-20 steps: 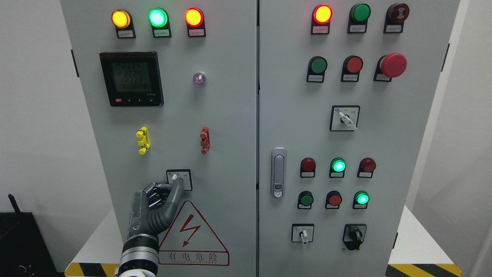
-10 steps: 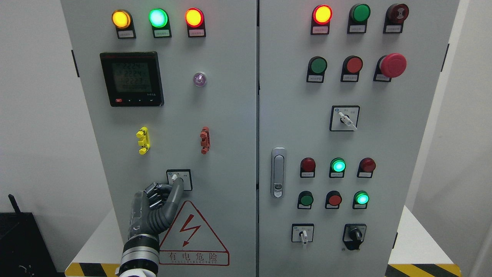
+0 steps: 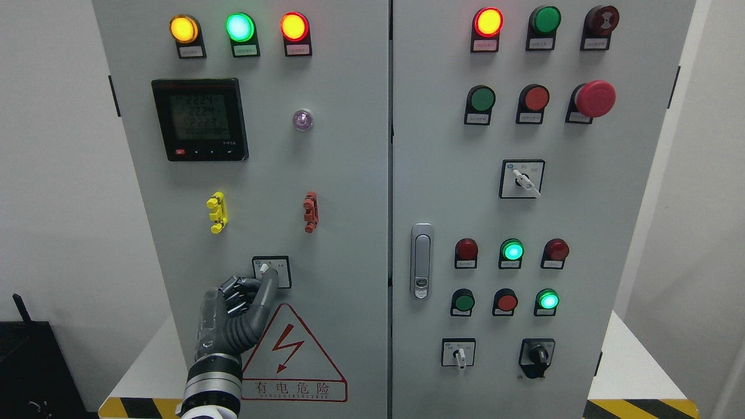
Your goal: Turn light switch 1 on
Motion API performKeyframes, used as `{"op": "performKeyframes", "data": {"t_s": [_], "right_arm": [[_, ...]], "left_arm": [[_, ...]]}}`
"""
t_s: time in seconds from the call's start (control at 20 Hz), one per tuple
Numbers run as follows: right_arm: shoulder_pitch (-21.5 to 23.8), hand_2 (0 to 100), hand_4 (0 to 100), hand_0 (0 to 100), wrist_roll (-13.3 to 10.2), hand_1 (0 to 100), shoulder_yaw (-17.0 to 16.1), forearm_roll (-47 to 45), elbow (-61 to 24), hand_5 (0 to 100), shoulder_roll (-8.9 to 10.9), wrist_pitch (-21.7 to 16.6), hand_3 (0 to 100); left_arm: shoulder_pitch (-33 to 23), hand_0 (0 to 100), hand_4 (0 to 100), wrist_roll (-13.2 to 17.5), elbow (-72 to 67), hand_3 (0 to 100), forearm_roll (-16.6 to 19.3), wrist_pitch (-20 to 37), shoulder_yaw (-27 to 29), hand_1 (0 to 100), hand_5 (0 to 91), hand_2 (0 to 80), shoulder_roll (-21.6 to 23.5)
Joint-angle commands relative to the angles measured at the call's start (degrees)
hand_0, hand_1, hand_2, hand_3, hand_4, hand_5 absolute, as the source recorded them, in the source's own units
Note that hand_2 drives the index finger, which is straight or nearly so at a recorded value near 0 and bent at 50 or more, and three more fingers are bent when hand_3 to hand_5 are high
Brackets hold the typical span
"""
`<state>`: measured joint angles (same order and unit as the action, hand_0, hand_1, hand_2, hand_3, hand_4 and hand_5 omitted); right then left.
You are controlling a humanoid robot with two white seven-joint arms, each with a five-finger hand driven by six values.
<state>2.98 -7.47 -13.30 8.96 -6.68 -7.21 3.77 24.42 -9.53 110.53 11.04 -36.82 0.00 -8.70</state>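
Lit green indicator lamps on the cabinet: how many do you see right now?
3. One round lit green lamp in the left door's top row, middle; one in the right door's lower lamp row, middle; one just below, rightmost. None seems hidden.

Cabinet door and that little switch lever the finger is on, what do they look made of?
The cabinet door looks like painted sheet metal: flat, matt light grey, with a crisp edge at the seam. The switch lever looks like white plastic, smooth and slightly glossy, though it is small. The left hand seems dark rubbery plastic, with ribbed finger joints.
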Motion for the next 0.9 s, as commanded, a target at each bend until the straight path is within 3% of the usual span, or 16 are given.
{"op": "performKeyframes", "data": {"t_s": [0.0, 0.85], "right_arm": [[0.01, 0, 0, 30, 0.00, 0, -0.06, 0.00, 0.00, 0, 0.00, 0.01, 0], [0.01, 0, 0, 30, 0.00, 0, 0.02, 0.00, 0.00, 0, 0.00, 0.01, 0]], "left_arm": [[0.02, 88, 91, 0.04, -0.14, 82, -0.06, 0.35, -1.50, 53, 82.9, 60.5, -0.09], [0.02, 94, 91, 0.13, -0.14, 82, -0.32, 0.35, -1.50, 51, 82.6, 60.7, -0.17]]}}
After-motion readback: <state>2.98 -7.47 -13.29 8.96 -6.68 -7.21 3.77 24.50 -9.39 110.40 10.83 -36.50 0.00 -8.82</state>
